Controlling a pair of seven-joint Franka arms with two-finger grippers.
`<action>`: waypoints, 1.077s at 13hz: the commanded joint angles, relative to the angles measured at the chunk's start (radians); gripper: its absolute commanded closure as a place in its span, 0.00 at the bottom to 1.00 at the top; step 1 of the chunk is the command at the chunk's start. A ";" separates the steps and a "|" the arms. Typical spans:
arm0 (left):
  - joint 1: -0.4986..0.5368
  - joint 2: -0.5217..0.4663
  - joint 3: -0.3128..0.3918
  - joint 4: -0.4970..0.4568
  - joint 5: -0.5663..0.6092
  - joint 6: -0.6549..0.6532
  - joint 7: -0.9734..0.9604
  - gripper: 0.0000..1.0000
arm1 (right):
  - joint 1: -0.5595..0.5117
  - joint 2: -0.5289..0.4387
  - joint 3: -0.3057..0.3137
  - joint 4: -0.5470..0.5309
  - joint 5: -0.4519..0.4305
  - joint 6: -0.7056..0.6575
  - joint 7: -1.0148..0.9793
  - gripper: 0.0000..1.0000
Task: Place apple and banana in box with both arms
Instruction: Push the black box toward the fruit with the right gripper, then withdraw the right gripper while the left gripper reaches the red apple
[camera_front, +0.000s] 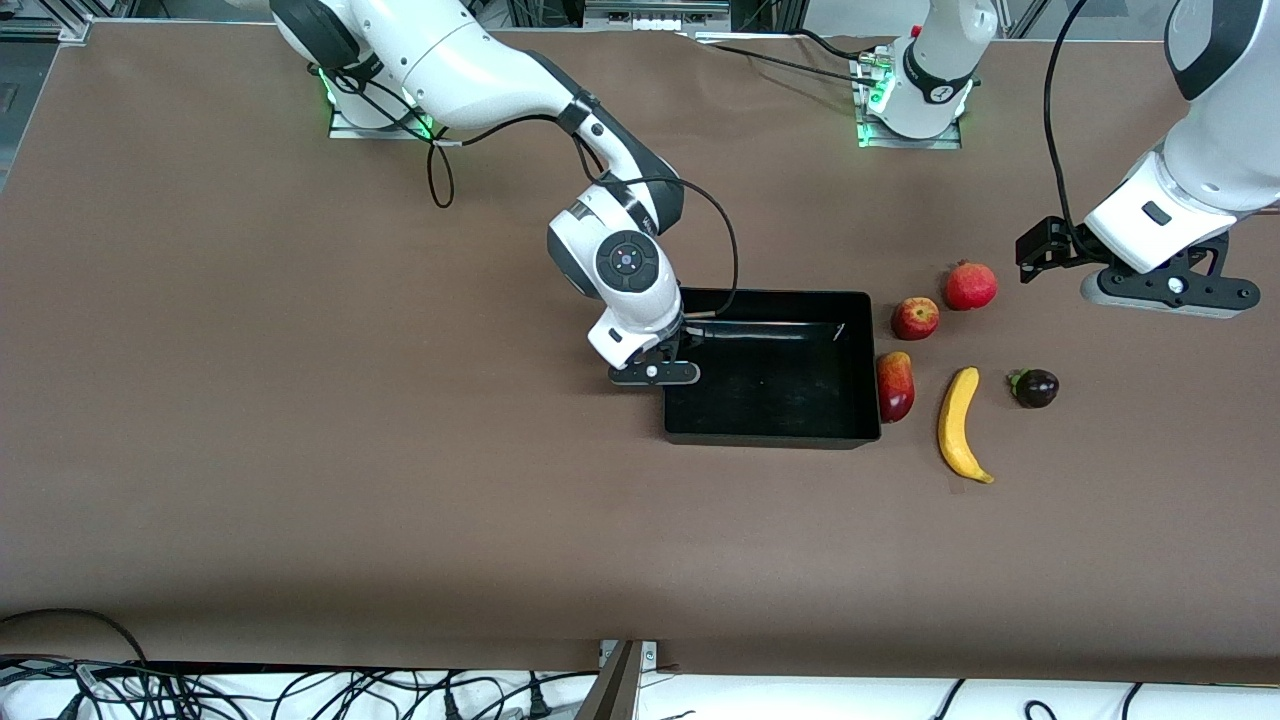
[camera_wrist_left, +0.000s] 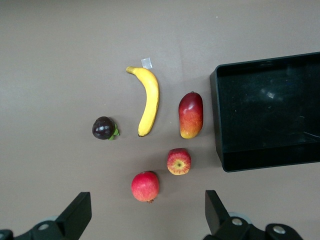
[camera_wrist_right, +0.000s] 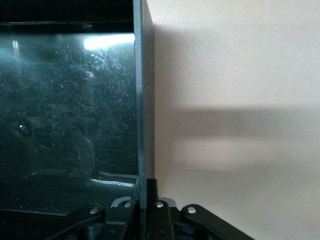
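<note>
The black box (camera_front: 770, 436) sits mid-table, empty. My right gripper (camera_front: 655, 373) is shut on the box's end wall (camera_wrist_right: 142, 100) toward the right arm's end, one finger on each side of it (camera_wrist_right: 145, 200). The apple (camera_front: 915, 318) lies beside the box toward the left arm's end. The banana (camera_front: 960, 425) lies nearer the front camera than the apple. In the left wrist view the apple (camera_wrist_left: 179, 161), the banana (camera_wrist_left: 149, 100) and the box (camera_wrist_left: 220, 125) all show. My left gripper (camera_front: 1170, 290) is open and empty in the air, over bare table beside the fruit (camera_wrist_left: 147, 207).
A deep-red round fruit with a crown tip (camera_front: 970, 286) lies beside the apple, farther from the front camera. A red-yellow mango-like fruit (camera_front: 895, 386) lies near the box's wall. A dark purple round fruit (camera_front: 1035, 388) lies beside the banana toward the left arm's end.
</note>
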 joint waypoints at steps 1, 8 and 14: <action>-0.001 -0.002 0.002 0.016 -0.019 -0.020 -0.006 0.00 | 0.020 0.026 -0.017 0.039 0.013 0.018 0.011 1.00; -0.001 0.010 0.002 0.012 -0.034 -0.026 0.000 0.00 | 0.005 -0.058 -0.058 0.040 -0.010 -0.080 -0.055 0.00; -0.005 0.079 -0.003 -0.010 -0.089 -0.155 0.014 0.00 | -0.205 -0.315 -0.132 0.039 0.052 -0.360 -0.392 0.00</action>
